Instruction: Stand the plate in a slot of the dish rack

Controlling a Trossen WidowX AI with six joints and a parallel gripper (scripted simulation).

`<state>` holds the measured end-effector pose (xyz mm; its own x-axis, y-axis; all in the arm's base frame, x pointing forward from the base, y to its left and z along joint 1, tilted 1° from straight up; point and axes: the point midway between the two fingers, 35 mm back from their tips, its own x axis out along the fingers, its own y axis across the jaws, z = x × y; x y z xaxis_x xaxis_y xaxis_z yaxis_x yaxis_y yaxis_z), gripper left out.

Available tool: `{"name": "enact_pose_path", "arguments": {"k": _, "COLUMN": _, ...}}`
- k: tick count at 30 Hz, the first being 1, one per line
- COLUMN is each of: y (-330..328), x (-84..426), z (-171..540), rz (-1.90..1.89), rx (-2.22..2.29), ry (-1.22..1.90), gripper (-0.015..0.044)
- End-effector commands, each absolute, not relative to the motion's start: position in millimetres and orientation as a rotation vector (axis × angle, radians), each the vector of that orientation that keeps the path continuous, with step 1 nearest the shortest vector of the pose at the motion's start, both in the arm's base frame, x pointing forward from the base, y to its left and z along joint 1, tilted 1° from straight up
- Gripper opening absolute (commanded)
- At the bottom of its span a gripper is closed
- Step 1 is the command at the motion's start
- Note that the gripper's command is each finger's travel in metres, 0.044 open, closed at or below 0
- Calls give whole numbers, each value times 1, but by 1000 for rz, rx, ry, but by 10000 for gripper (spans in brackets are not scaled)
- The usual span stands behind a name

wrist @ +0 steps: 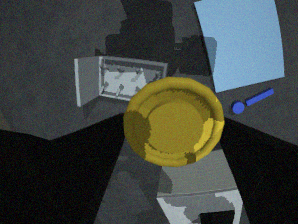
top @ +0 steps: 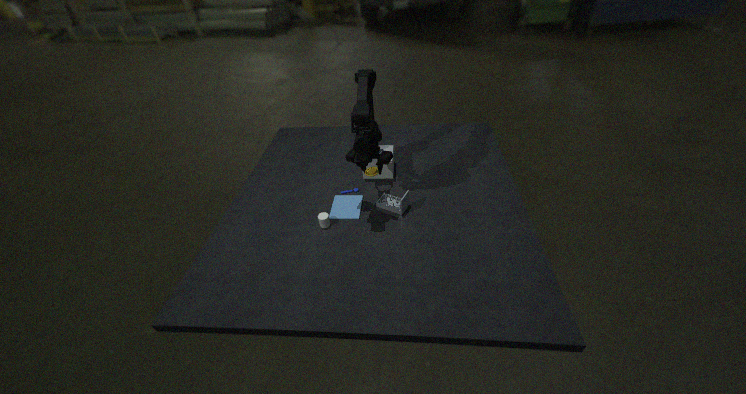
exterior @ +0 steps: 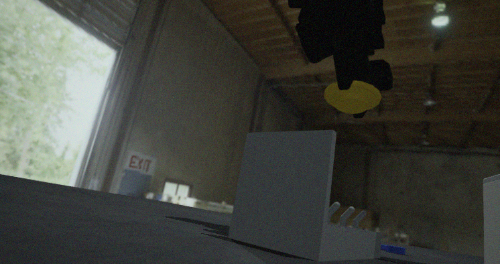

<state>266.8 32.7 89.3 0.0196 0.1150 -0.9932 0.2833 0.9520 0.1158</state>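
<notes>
— Yellow, round and shallow: is that plate (wrist: 174, 123) in the black parallel-jaw gripper (exterior: 353, 87)?

— Yes. The gripper is clamped on the yellow plate, fingers pinching its rim, and the plate hangs in the air under it, tilted rather than flat.

— What lies below the gripper?

— In the wrist view, the pale grey wire dish rack (wrist: 123, 80) sits on the dark grey desk (top: 313, 287) just beyond the plate's far edge, to one side. The plate is well above it and touches none of its rails.

— Anything else near?

— A light blue square mat (wrist: 242, 38) lies flat on the desk on the other side of the gripper from the rack, and a small blue spoon (wrist: 252, 102) lies just beside the mat's edge. From above, a white cylindrical cup (top: 323, 219) stands by the mat's far corner, farther from the gripper. A grey block (top: 386, 171) at the arm's base lies to the base side of the gripper.

— And the low side view?

— The plate hangs above a tall grey panel (exterior: 283, 188); the rack's rails (exterior: 344, 214) poke out behind it.
</notes>
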Motion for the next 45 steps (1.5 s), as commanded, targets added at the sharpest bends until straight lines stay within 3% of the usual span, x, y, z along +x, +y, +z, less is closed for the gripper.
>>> {"name": "enact_pose_path", "arguments": {"k": 1, "y": 36, "x": 269, "z": 73, "rz": -34, "rx": 319, "ry": 1570, "gripper": 0}}
{"name": "enact_pose_path", "arguments": {"k": 20, "y": 47, "x": 281, "z": 13, "rz": 505, "rx": 320, "ry": 1412, "gripper": 0}}
{"name": "enact_pose_path", "arguments": {"k": 45, "y": 53, "x": 280, "z": -15, "rz": 997, "rx": 196, "ry": 819, "gripper": 0}}
